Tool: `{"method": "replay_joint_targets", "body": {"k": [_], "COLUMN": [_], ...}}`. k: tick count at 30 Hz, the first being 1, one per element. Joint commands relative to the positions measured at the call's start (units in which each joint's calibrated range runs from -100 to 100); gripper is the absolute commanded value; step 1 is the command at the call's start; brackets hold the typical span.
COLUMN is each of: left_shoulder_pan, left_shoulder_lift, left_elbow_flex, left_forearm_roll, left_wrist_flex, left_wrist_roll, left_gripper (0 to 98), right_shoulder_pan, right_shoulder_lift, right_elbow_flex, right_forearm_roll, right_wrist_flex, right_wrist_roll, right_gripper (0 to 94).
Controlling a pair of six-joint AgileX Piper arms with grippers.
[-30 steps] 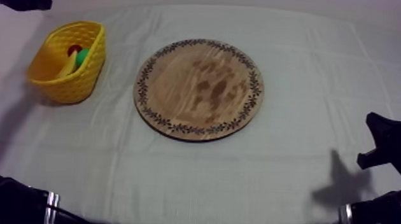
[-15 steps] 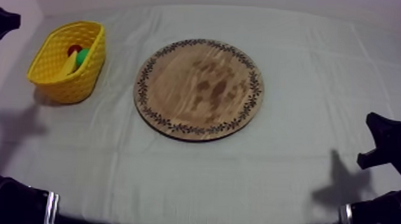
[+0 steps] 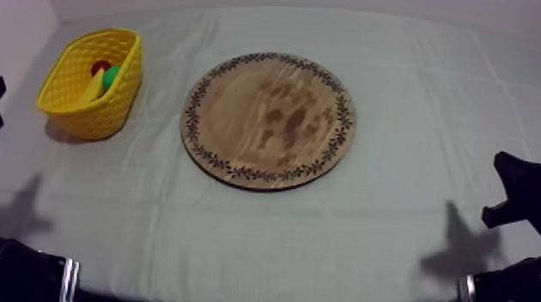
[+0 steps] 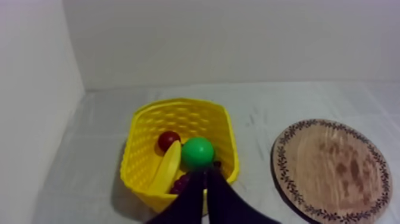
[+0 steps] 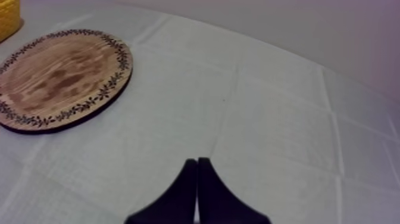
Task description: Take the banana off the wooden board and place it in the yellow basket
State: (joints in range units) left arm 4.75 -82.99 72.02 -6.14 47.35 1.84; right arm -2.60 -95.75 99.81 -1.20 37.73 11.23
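The banana (image 4: 168, 170) is lying inside the yellow basket (image 4: 136, 156) at the far left corner of the table (image 3: 408, 243), beside a small red fruit (image 4: 168, 140) and a green fruit (image 4: 197, 152). The left gripper (image 4: 206, 174) is hovering near the basket by the left edge, fingers pressed together on nothing. The right gripper (image 5: 197, 162) is sitting closed and empty by the right edge, and the wooden board (image 3: 269, 118) is resting mid-table.

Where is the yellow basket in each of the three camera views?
Top view: the yellow basket stands at the table's left, apart from the wooden board in the middle.
Left wrist view: the basket lies just beyond the left gripper, with fruit inside and the board beside it.
Right wrist view: a yellow corner of it shows past the board's far rim.
Shared landmark: the board's patterned rim.
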Motion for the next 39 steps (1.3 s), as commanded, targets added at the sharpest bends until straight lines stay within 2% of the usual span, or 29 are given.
{"method": "replay_joint_targets", "body": {"k": [1, 14, 29, 35, 39], "left_shoulder_pan": [-0.06, -0.47, -1.05, -1.18, -1.28], "left_shoulder_lift": [-6.55, -16.47, -17.01, -17.01, -17.01], "left_elbow_flex": [6.5, 21.59, 25.3, 25.43, 26.17], "left_forearm_roll": [0.02, -0.13, 2.18, 2.4, 2.25], "left_wrist_flex": [-1.17, -5.64, -6.3, -6.55, -9.14], "left_wrist_roll": [0.04, -0.2, -1.34, -1.04, -0.48], "left_gripper": [0.0, 0.0, 0.0, 0.0, 0.0], "right_shoulder_pan": [0.0, 0.0, 0.0, 0.0, 0.0], "right_shoulder_lift": [0.0, 0.0, 0.0, 0.0, 0.0], "right_elbow_flex": [-0.03, -0.03, -0.03, -0.03, -0.03], "right_forearm_roll": [0.01, 0.01, 0.01, 0.01, 0.01], "right_wrist_flex": [0.01, 0.01, 0.01, 0.01, 0.01], "right_wrist_roll": [-0.03, -0.01, -0.03, -0.03, -0.03], "right_gripper": [0.3, 0.3, 0.3, 0.3, 0.3]}}
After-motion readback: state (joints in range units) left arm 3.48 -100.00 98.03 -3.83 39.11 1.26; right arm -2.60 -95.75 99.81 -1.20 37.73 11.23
